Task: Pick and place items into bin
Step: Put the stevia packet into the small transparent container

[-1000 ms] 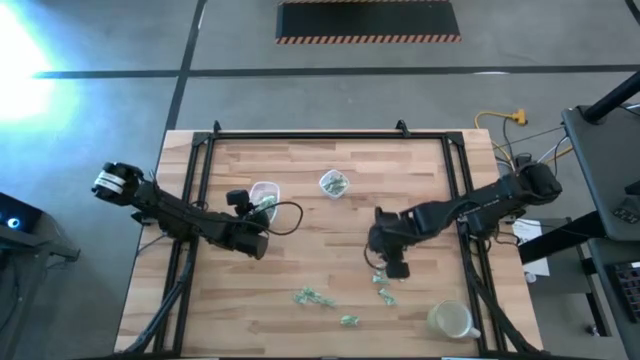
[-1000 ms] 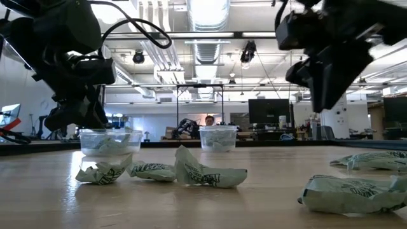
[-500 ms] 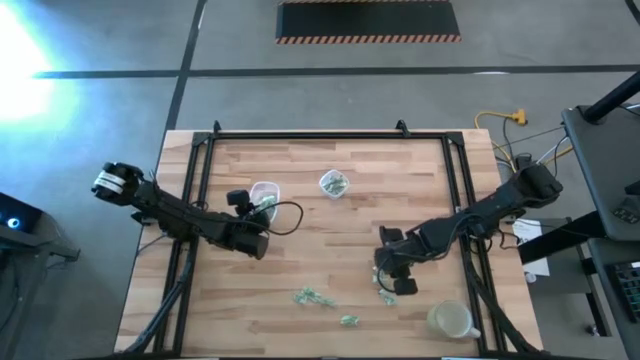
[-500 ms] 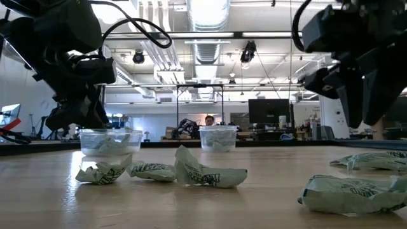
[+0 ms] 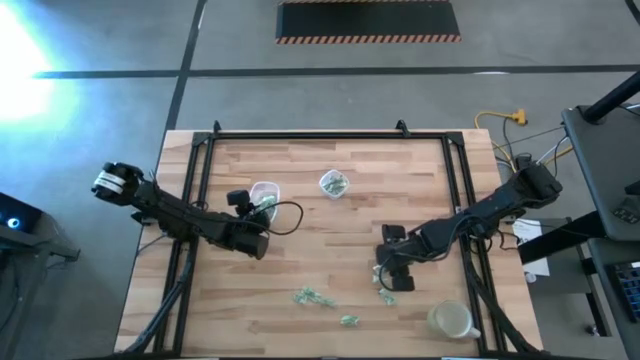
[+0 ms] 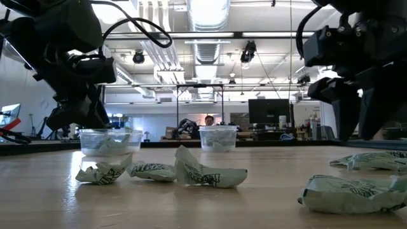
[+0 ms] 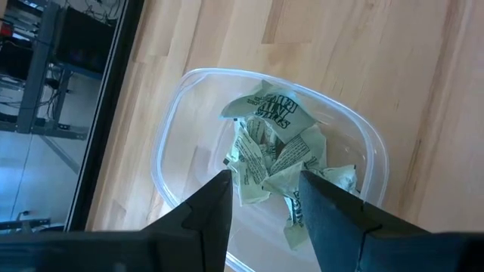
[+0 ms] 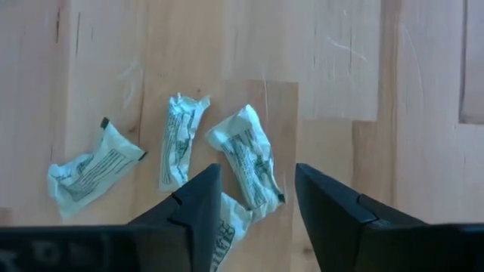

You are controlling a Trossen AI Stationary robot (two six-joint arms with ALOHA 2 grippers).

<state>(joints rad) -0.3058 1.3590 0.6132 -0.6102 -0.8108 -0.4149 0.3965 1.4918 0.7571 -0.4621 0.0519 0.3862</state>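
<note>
The items are small pale green-and-white wrapped pieces. A few lie under my right gripper (image 5: 392, 278); in the right wrist view one piece (image 8: 246, 157) lies on the wood between the open fingers (image 8: 257, 189), untouched, with others (image 8: 91, 170) beside it. More pieces (image 5: 312, 296) lie near the table's near edge. My left gripper (image 7: 265, 193) hovers open above a clear container (image 7: 174, 128) that holds several pieces (image 7: 276, 140). A second clear container (image 5: 333, 184) with pieces stands mid-table.
A pale mug stands at the table's near right corner. Black frame rails (image 5: 200, 160) run along the left, right and far edges. Bare wood lies between the two arms. Seen level across the table, loose pieces (image 6: 152, 170) lie in front of the containers.
My right gripper has moved toward the table's near edge and come down over the loose pieces on the right, its arm stretching lower. Nothing on the table has moved.
</note>
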